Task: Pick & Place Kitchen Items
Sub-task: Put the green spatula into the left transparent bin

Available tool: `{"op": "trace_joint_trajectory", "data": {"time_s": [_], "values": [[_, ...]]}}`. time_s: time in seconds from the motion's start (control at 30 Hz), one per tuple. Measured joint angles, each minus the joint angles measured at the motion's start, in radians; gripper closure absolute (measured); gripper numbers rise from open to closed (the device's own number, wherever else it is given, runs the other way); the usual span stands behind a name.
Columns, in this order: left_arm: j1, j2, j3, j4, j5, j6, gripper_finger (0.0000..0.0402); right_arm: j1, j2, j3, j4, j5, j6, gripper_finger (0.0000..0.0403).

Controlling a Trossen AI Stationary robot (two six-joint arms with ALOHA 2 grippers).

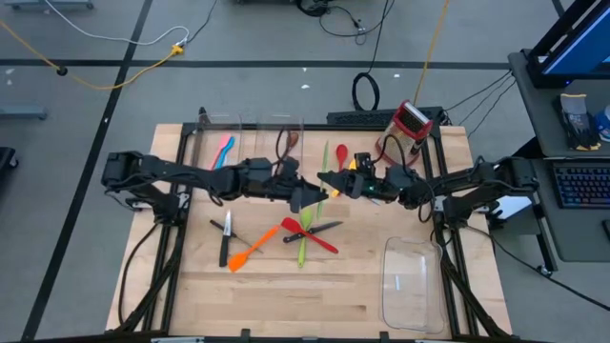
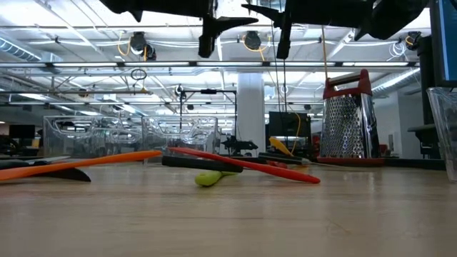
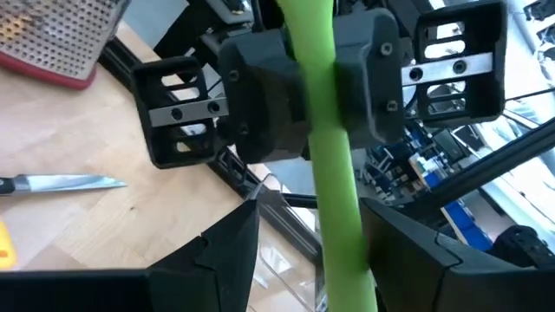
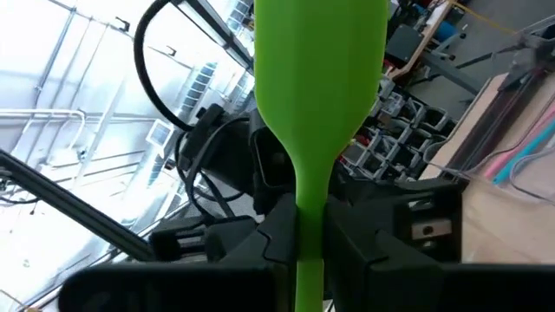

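Green spatula [image 4: 318,104] | clamped in right tool [image 4: 310,227] | left tool [image 3: 314,251] fingers apart around handle

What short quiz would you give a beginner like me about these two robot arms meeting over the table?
1. True or false: the right gripper is shut on the handle of the green plastic spatula.
2. Where is the red-and-silver metal box grater? A) inside a clear bin; B) upright near the far edge of the wooden table; C) lying flat mid-table.
3. Fill in: the left gripper has a finger on either side of the same spatula's handle, and its jaws are ____.

Key: 1 true; 2 B; 3 open.
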Motion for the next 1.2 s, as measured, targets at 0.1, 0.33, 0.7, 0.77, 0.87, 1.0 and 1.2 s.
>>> {"op": "trace_joint_trajectory", "data": {"time_s": [0.1,0.33,0.7,0.77,0.87,1.0,1.2], "values": [[0.001,0.027,0.022,0.001,0.015,0.001,0.0199,0.0,0.0,0.0,-0.022,0.0,0.0,0.0378],[0.016,0.036,0.033,0.0,0.026,-0.012,0.0273,0.0,0.0,0.0,-0.05,-0.003,-0.004,0.0378],[0.043,0.035,0.035,-0.07,0.116,0.006,0.038,-0.015,0.001,0.0,-0.064,-0.029,-0.032,0.034],[0.046,0.034,0.035,-0.106,0.12,0.007,0.0381,-0.027,0.002,0.0,-0.068,-0.058,-0.032,0.0329],[0.053,0.033,0.035,-0.162,0.124,0.004,0.0381,-0.044,0.002,0.0,-0.089,-0.087,-0.03,0.0316],[0.066,0.029,0.035,-0.236,0.125,-0.002,0.0381,-0.068,0.002,0.0,-0.152,-0.135,-0.029,0.0297],[0.095,-0.036,0.032,-0.425,0.066,-0.004,0.0381,-0.114,-0.001,0.001,-0.217,-0.255,0.005,0.0272]]}}
